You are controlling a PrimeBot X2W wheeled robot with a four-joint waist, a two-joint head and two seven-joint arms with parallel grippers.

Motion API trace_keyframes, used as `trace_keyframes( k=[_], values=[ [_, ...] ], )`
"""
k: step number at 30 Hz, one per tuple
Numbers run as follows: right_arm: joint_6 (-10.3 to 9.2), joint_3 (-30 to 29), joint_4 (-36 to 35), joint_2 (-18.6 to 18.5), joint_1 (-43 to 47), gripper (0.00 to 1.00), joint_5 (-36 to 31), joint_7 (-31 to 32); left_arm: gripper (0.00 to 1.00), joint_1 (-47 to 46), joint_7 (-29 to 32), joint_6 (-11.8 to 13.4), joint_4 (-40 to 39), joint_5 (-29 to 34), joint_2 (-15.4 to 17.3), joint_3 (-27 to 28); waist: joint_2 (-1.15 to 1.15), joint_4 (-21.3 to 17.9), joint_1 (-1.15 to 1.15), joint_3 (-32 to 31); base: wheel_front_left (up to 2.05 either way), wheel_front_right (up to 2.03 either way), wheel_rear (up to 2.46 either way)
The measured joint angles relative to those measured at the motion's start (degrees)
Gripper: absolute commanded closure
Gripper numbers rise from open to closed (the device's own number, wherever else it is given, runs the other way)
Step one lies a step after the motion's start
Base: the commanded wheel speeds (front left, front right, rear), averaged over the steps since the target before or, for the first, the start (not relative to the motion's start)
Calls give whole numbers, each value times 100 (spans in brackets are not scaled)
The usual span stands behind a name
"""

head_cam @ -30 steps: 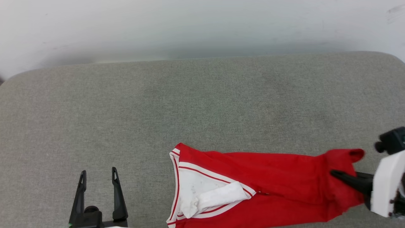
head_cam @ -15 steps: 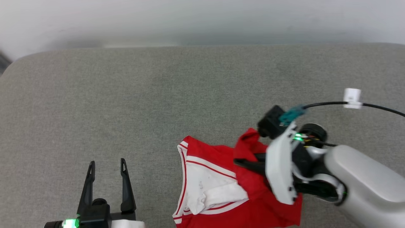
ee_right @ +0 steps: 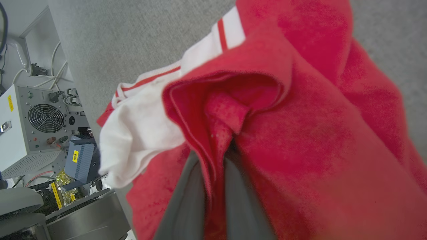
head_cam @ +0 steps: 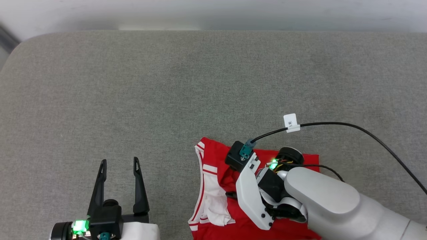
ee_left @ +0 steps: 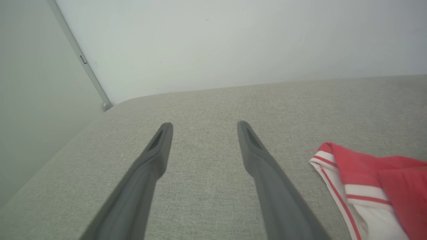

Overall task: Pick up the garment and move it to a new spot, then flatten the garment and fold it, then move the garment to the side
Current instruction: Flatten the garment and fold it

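The right gripper (ee_right: 216,150) has its fingers clamped on a red fold of the shirt (head_cam: 215,153) at the worktop's (head_cam: 166,83) near edge. The left gripper's (head_cam: 120,161) fingers stand apart, empty.

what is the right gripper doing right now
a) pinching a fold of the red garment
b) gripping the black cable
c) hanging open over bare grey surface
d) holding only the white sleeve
a: in the right wrist view the right gripper has its two dark fingers drawn close together with a fold of the red garment clamped between them.
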Motion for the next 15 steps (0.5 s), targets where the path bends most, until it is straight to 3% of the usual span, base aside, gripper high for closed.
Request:
trace_keyframes(
  k=[4, 5, 6, 12, 15],
  values=[
    [2, 136, 264, 158, -17, 100, 86, -255, 0, -14, 0, 0, 63, -1, -12, 14, 0, -24, 0, -15, 0, 0, 0],
    [2, 167, 259, 164, -21, 65, 121, -338, 0, -13, 0, 1, 73, -1, -10, 27, 0, -44, 0, -37, 0, 0, 0],
    [2, 199, 235, 143, -37, 0, 112, -450, 0, -13, 0, 0, 88, -1, -10, 31, 0, -63, 0, -68, 0, 0, 0],
    [0, 160, -314, -307, -326, 0, -143, -1556, 0, 83, 0, -7, 151, -12, 14, 142, 0, -203, 0, -344, 0, 0, 0],
    [0, -263, -394, -649, -367, 0, -449, -2348, 0, 193, 0, -7, 143, -12, 32, 193, 0, -312, 0, -474, 0, 0, 0]
  ],
)
